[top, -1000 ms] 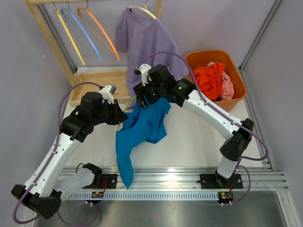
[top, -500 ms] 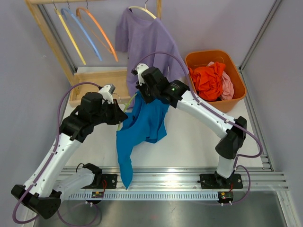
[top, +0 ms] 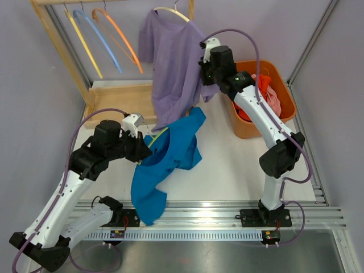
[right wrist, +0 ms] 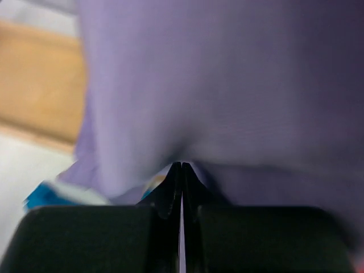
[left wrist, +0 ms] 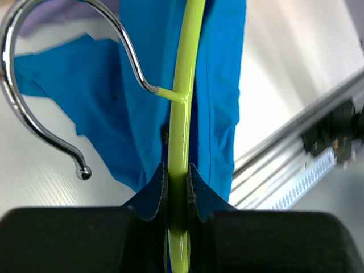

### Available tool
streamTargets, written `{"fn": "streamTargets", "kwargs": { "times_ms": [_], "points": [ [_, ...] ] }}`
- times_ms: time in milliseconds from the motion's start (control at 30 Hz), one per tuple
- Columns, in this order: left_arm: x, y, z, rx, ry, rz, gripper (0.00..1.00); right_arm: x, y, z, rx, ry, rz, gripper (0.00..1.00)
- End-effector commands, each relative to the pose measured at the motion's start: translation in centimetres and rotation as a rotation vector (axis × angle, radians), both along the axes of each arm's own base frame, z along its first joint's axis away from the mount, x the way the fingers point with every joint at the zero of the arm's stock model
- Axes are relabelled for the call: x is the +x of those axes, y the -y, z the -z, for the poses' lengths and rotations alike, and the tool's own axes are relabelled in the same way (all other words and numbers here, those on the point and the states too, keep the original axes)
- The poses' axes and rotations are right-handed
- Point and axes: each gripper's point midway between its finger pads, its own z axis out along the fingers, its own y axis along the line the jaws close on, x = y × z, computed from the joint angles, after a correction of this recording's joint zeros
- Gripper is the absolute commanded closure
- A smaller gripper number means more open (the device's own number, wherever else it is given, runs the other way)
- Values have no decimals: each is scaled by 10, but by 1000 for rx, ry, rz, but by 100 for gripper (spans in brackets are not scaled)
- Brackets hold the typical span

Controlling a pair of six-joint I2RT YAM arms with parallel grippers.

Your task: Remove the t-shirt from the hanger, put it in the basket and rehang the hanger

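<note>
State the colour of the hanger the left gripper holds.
Lime-green hanger, clearest in the left wrist view.

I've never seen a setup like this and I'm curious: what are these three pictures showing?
These are two robot arms bolted to a table. The wide picture looks down from above; the other two come from cameras on each wrist. The left fingers clamp a green hanger carrying a blue t-shirt, which hangs down from it. The right fingers are shut, close against a hanging purple shirt; whether they pinch cloth is unclear. An orange bin of clothes stands on the right.
</note>
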Motion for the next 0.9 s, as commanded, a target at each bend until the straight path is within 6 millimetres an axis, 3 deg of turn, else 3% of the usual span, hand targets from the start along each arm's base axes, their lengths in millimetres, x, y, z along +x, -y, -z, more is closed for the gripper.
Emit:
{"fn": "streamTargets", "kwargs": {
  "times_ms": [0,100,133,167,200,233,267,333,367,467,500,600,633,733,867],
  "points": [
    [-27,7,-5,-7,18,166,100,27,44,-46,-10,185,135,100],
    [-28,3,-11,6,58,172,100,30,57,-26,-20,137,137,100],
    [-27,2,-13,10,68,167,100,21,56,-36,0,140,88,100],
    [-26,0,-14,17,67,152,100,8,51,-24,-5,94,-17,100],
    [-23,0,-13,22,60,142,100,-33,9,-29,83,63,-367,100],
    [-21,1,-14,15,52,125,100,-70,5,-43,35,116,-559,100],
    [-14,1,-18,10,72,100,100,-118,-17,-42,116,94,-821,96],
    [-7,4,-20,-7,57,67,100,-167,-21,-48,130,107,-1002,89],
    [-3,4,-23,-11,61,49,100,-192,-34,-46,134,91,-1087,83],
    [9,10,-33,-46,55,14,100,-227,-44,-36,122,15,-1169,74],
    [12,15,-39,-76,68,16,100,-242,-50,-35,134,-7,-1220,61],
    [11,27,-51,-126,101,84,100,-265,-53,-28,97,28,-1349,28],
    [10,28,-52,-120,124,112,100,-269,-51,-24,56,105,-1420,23],
    [3,33,-60,-111,194,206,100,-274,-55,-22,8,236,-1529,15],
    [-8,44,-70,-82,296,363,100,-271,-70,-28,-51,286,-1598,14]
  ]
}}
